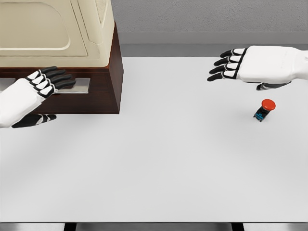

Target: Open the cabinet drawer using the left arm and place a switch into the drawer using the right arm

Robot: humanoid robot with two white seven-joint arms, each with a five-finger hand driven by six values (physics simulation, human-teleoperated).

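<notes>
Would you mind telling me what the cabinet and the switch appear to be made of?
The cabinet looks like dark reddish-brown wood with a smooth satin finish, under a cream top that resembles moulded plastic; its drawer handle looks like grey brushed metal. The switch seems to be plastic: a glossy red cap on a small black-and-blue base. It is a render, so this is appearance only.

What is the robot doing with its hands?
The left robot hand is reaching to the silver handle on the dark cabinet drawer, which looks closed. The right robot hand hangs open above the white table, near a small switch with a red button. Nothing is picked up yet.
</notes>
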